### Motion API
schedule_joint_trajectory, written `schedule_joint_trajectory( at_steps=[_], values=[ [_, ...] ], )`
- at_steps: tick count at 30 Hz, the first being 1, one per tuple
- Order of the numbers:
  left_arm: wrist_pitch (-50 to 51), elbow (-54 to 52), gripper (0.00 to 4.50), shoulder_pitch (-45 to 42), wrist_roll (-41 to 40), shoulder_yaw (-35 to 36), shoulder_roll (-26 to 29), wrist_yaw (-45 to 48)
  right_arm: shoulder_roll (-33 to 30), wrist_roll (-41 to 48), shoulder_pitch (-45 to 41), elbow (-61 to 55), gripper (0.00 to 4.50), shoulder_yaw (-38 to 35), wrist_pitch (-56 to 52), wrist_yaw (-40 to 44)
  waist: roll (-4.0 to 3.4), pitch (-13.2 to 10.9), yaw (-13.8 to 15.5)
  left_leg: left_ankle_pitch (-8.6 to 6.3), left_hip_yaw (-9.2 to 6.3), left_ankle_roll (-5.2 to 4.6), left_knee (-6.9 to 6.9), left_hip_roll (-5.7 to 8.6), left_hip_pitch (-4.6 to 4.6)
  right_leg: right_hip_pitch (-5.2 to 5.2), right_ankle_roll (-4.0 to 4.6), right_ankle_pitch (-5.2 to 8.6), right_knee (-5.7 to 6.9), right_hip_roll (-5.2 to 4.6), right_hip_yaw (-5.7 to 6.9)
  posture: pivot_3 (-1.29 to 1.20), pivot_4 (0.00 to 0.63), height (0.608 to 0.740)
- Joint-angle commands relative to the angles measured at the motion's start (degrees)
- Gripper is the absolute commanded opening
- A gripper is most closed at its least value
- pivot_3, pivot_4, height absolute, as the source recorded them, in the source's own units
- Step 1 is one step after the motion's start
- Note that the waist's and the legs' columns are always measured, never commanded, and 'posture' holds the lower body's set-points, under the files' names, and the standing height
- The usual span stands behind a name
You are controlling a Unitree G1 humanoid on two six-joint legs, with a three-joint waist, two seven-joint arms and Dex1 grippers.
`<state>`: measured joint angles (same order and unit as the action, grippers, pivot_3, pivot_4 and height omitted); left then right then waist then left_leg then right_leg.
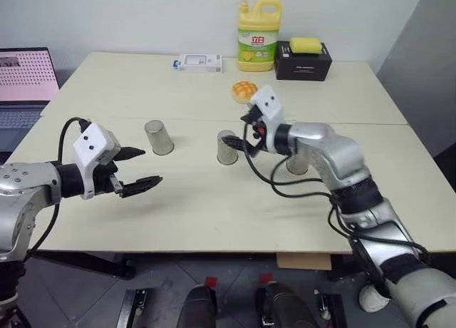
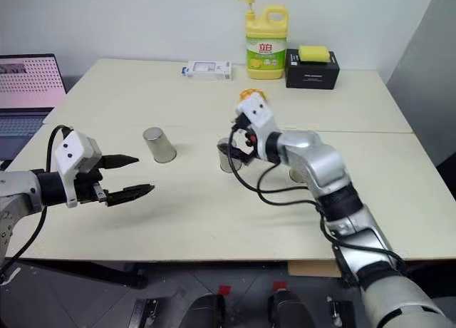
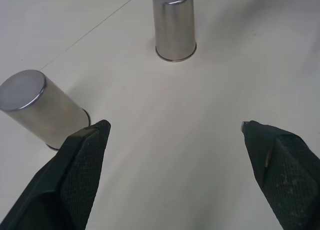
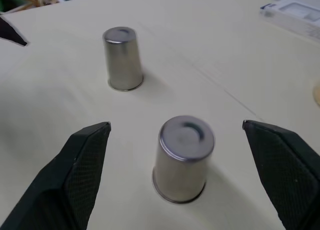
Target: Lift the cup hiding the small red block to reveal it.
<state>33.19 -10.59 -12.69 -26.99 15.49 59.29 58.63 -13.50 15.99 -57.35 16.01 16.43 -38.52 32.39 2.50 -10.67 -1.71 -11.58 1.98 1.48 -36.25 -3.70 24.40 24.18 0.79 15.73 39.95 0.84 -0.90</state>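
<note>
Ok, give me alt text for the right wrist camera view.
The right gripper is open, its two black fingers flanking an upside-down steel cup on a cream table. A second upside-down cup stands farther off.

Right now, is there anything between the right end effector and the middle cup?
Nothing: in the right wrist view only bare table separates the open right end effector from the middle cup.

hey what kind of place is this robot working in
Probably an office or lab bench: a pale table against a plain wall, an open laptop at its left edge, and a dish soap bottle at the back.
</note>
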Motion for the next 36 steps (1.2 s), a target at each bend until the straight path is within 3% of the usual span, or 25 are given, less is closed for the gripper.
schedule_joint_trajectory(
  at_steps=[1, 9, 14, 21, 23, 28, 36],
  values=[
    [-0.01, -1.70, 4.47, -0.40, -0.55, 0.87, 0.33, 0.10, 2.65, -4.15, -3.47, 9.97, 4.50, 0.17, 6.40, 0.63, 0.00, 0.00, 0.03, 0.00, 0.00, 0.00, 0.01, 0.00, 0.01, 0.00, 0.01, -0.01, 0.00, 0.00, 0.04, 0.00, 0.150, 0.740],
    [0.15, -2.17, 4.47, -0.31, -0.40, 0.85, 0.32, -0.27, 9.09, -8.98, -10.34, 31.19, 4.50, -1.72, 15.20, -0.06, -0.01, -0.01, -0.17, 0.00, -0.03, 0.00, 0.02, -0.01, -0.01, 0.02, 0.02, -0.01, 0.04, 0.02, 0.04, 0.00, 0.150, 0.740],
    [-0.09, -2.30, 4.47, -0.50, -0.22, 0.41, 0.12, -0.51, 11.40, -10.70, -11.90, 38.12, 4.50, -2.65, 17.58, 1.35, -0.01, -0.01, -0.16, 0.00, -0.04, 0.00, 0.04, -0.02, -0.01, 0.02, 0.10, -0.05, 0.03, 0.01, 0.02, 0.00, 0.150, 0.740],
    [-0.45, -2.24, 4.50, -1.08, 0.05, -0.42, -0.50, -0.87, 12.76, -12.11, -13.02, 41.86, 2.96, -4.68, 19.52, 1.14, -0.02, -0.01, -0.16, 0.00, -0.06, 0.00, 0.04, -0.03, -0.01, 0.02, 0.19, -0.11, 0.04, 0.01, 0.03, 0.00, 0.150, 0.740],
    [-0.57, -2.15, 4.50, -1.22, 0.15, -0.56, -0.66, -0.88, 12.91, -12.32, -12.85, 41.19, 2.73, -5.07, 19.47, 1.50, -0.02, -0.01, -0.17, 0.00, -0.07, 0.00, 0.04, -0.02, -0.01, 0.02, 0.19, -0.11, 0.04, 0.01, 0.03, 0.00, 0.150, 0.740],
    [-0.71, -1.99, 4.50, -1.69, 0.22, -1.04, -0.98, -0.93, 12.49, -11.56, -12.23, 34.80, 2.73, -6.14, 17.01, 3.32, -0.03, -0.02, -0.16, 0.00, -0.08, 0.00, 0.05, -0.02, -0.01, 0.03, 0.19, -0.11, 0.04, 0.01, 0.02, 0.00, 0.150, 0.740],
    [-0.74, -1.68, 4.50, -3.47, 0.25, -2.47, -1.79, -0.64, 4.96, -9.12, -4.31, 10.31, 2.73, -7.69, 4.38, 6.05, 0.00, 0.00, 0.21, 0.00, -0.13, 0.00, 0.06, -0.01, 0.01, -0.02, 0.19, -0.10, 0.02, -0.03, 0.09, 0.00, 0.150, 0.740]
  ],
)
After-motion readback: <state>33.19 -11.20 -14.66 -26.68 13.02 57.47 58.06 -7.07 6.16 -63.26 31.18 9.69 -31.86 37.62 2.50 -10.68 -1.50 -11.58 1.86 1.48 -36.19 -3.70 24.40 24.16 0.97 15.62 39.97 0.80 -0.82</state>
